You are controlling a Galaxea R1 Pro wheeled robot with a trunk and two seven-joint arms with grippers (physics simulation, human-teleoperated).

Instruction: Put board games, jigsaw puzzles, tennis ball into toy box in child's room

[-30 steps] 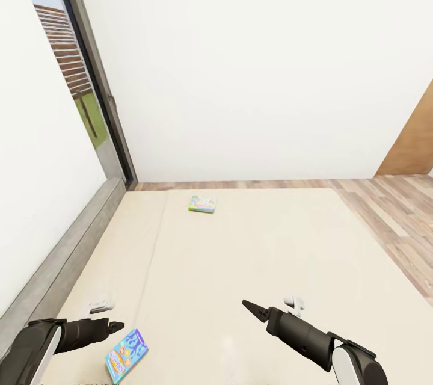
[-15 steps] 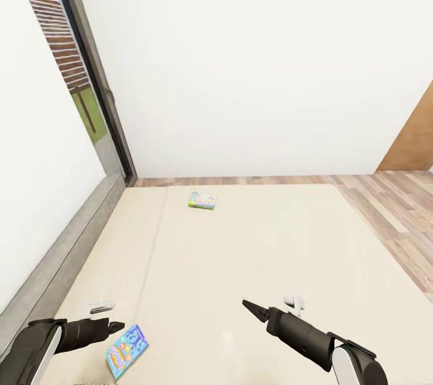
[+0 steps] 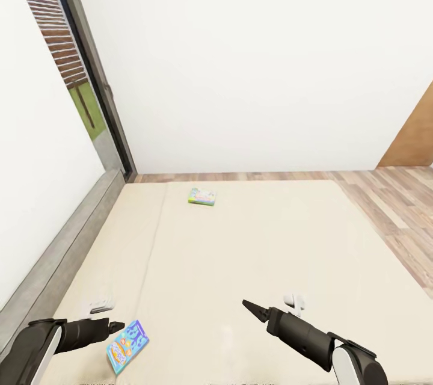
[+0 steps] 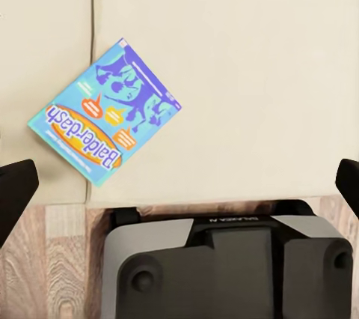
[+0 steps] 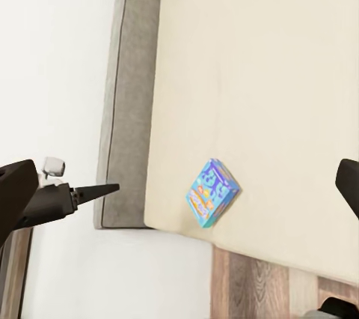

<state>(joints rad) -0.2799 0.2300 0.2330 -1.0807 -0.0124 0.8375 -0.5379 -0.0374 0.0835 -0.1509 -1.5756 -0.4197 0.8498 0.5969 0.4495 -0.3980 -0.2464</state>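
- The left end effector (image 3: 117, 326) hangs low over the near edge of the bed (image 3: 252, 252). In the head view its tips come to a closed point, while in the left wrist view its fingers sit at the far edges of the frame, so I cannot tell whether it is released or clenched; it carries nothing.
- Just beside its tips lies the near board game (image 3: 127, 346), a flat blue box with orange patches and a purple band at one end, lying askew, not touching the end effector.
- The right end effector (image 3: 248, 304) hovers over the bed, its fingers spread wide open, grasping nothing, well apart from the near box.
- The far board game (image 3: 202, 196), a green-edged pastel box, lies flat near the bed's far edge.
- Two board games are in sight, both on the bed.
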